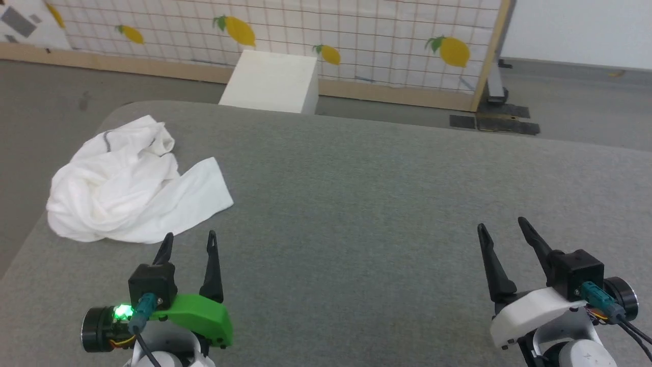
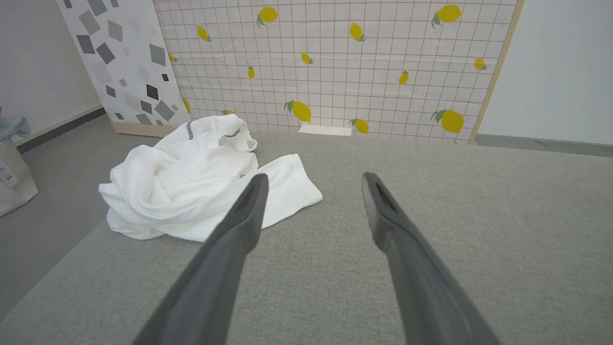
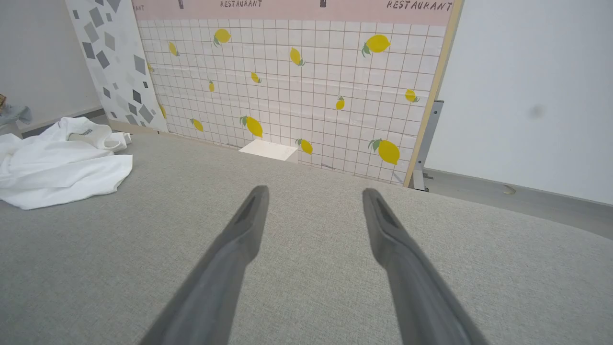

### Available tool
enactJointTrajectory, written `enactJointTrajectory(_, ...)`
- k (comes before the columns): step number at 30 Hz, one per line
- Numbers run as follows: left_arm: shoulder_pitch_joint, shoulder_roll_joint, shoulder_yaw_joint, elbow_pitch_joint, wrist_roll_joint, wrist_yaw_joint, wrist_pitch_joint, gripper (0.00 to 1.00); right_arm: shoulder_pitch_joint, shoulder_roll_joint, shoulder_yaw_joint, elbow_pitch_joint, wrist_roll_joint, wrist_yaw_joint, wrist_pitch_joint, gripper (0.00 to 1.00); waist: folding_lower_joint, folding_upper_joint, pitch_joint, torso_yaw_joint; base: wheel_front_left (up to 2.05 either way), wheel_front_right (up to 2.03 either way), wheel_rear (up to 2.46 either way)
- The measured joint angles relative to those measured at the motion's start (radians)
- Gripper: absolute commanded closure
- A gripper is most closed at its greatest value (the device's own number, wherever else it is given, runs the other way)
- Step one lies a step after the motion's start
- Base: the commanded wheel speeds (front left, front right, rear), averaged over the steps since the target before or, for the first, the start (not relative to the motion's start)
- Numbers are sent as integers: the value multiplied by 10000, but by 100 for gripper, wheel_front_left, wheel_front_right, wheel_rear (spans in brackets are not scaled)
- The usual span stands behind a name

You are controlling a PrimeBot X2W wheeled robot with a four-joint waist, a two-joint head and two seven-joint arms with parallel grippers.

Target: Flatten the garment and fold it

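Observation:
The garment (image 1: 127, 186) lies crumpled in a white heap at the left of the grey padded table (image 1: 367, 193), one flat end spread toward the middle. A grey stitched seam shows on its far folds (image 2: 190, 129). My left gripper (image 1: 190, 240) hovers open just in front of the heap's near edge, with nothing between its fingers. In the left wrist view the garment (image 2: 191, 187) sits ahead and to the left of the left gripper (image 2: 312, 184). My right gripper (image 1: 501, 229) is open and bare at the lower right, far from the garment (image 3: 57, 165). Over bare table stands the right gripper (image 3: 313, 196).
A rigid white box (image 1: 272, 81) stands on the floor beyond the table's far edge. Behind it runs a tiled lemon-print screen (image 1: 356, 35) with a wooden frame and metal foot (image 1: 496, 94). The table's left edge (image 1: 30, 234) drops to grey floor close to the garment.

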Motion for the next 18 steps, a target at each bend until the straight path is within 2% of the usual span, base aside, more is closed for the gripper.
enactJointTrajectory(18,10,17,-29,46,-284,261,-391,0,-3,2,119,219,174,0,-207,0,0,0,-48,1077,-9,-9,-9)
